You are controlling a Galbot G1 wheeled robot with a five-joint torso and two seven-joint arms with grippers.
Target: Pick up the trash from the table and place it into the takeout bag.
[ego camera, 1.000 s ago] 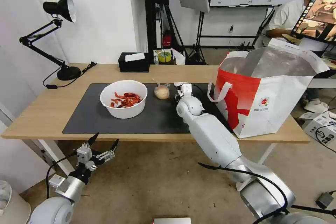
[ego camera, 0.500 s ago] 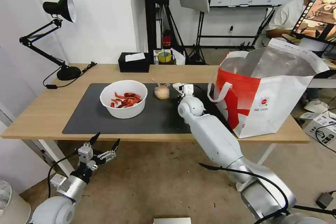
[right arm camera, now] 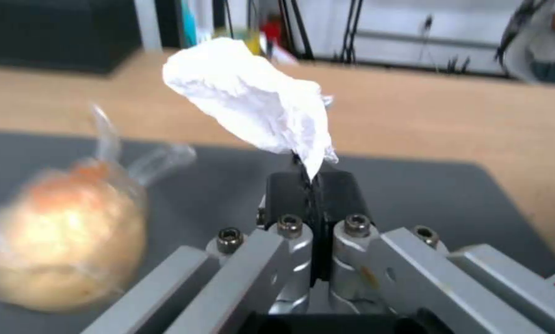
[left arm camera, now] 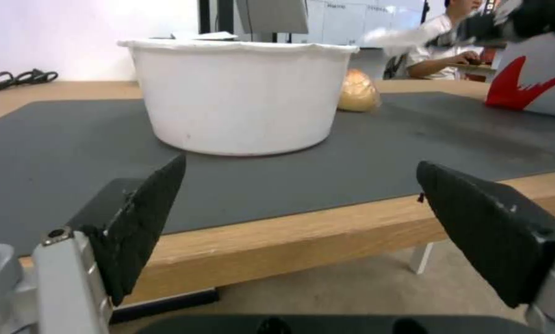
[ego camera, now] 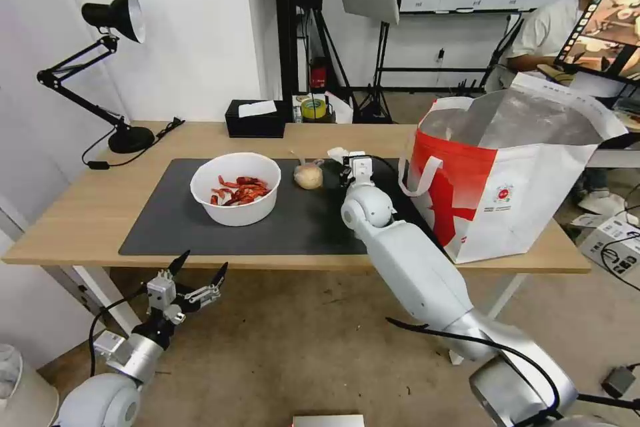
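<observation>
Tissue (right arm camera: 252, 106) pinched in the closed right gripper (right arm camera: 311, 178), centre frame, lifted above the mat (ego camera: 200, 227). Carrying step, I judge; next it must clear the bag (ego camera: 513, 180) rim at right. Left gripper (ego camera: 193, 277) hangs open, lower left.

The long light-wood surface (ego camera: 87, 213) on white legs is carrying a large dark grey mat (ego camera: 173, 227). A white round bowl of crayfish shells (ego camera: 235, 188) is sitting on the mat's left half, and a small beige-filled plastic bag (ego camera: 308, 176) is lying just beside it. The takeout bag (ego camera: 513, 180) is standing at the right end. A black desk lamp (ego camera: 130, 139), black tissue box (ego camera: 255, 119) and yellow-green tape roll (ego camera: 313, 108) are lining the far edge.
</observation>
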